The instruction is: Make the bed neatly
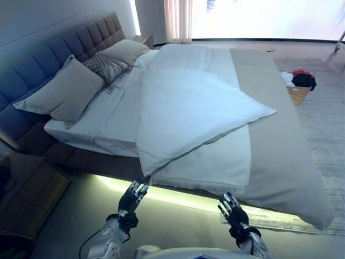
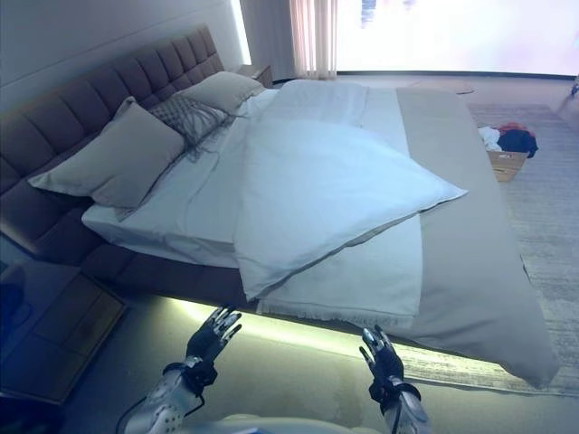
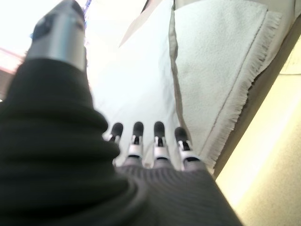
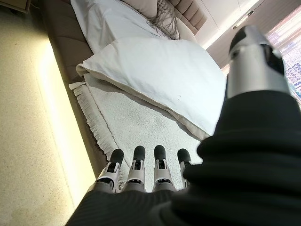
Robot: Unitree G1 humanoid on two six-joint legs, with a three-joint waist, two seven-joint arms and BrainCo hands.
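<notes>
A white duvet lies folded back at a slant across the bed, one corner hanging over the near edge. Under it a fringed white blanket drapes over that same edge. A grey-beige cover runs down the bed's right side. Two beige pillows and a patterned cushion lean on the tufted headboard. My left hand is open, fingers straight, just below the duvet's hanging corner. My right hand is open too, below the blanket's fringe. Neither touches the bedding.
A wooden nightstand stands at the lower left beside the bed. A box with clothes sits on the grey rug at the far right. A light strip glows under the bed frame.
</notes>
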